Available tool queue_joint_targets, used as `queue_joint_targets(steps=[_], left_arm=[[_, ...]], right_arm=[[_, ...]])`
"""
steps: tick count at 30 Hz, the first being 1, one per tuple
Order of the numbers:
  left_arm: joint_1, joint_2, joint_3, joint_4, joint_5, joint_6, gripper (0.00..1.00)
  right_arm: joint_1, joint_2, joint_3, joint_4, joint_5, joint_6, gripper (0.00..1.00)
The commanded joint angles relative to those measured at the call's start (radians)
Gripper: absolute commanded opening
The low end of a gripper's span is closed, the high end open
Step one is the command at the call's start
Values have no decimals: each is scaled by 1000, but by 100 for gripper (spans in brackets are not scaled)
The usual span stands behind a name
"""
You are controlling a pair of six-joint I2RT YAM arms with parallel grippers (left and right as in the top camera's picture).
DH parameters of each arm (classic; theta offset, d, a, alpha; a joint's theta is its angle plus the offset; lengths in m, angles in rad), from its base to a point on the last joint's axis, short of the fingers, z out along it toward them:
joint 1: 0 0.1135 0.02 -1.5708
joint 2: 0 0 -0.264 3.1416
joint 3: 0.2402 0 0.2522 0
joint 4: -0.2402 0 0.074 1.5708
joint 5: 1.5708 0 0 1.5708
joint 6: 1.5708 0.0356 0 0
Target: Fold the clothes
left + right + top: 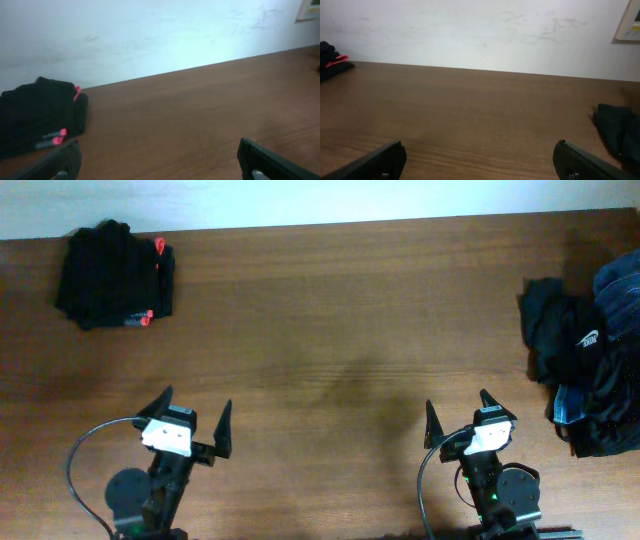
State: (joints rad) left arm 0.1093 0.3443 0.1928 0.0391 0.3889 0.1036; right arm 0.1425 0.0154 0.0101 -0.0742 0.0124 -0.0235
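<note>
Dark fabric: clothes heap [580, 380] to the R of right pincer [458, 400]; folded stack [112, 275] ahead-left of left pincer [196, 400]. Both released, empty. Step: betw. items; next prob. right pincer fetches one.

Your left gripper [197, 402] and right gripper [457, 402] match: black pointed fin-shaped fingers [224, 425], a white block [167, 435] just behind them, a thin black cable [85, 445] looping behind that, then a round black joint [125, 490].
</note>
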Motion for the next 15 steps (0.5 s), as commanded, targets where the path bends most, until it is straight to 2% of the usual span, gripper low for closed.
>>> queue_joint_targets(steps=[1,15], left_arm=[[-18,-37,-47,29,14,-5,99],[-18,-177,-168,34,6,-5,99]], right_arm=[[-7,-11,-5,-7,-2,1,99],[-7,-11,-5,-7,-2,2,99]])
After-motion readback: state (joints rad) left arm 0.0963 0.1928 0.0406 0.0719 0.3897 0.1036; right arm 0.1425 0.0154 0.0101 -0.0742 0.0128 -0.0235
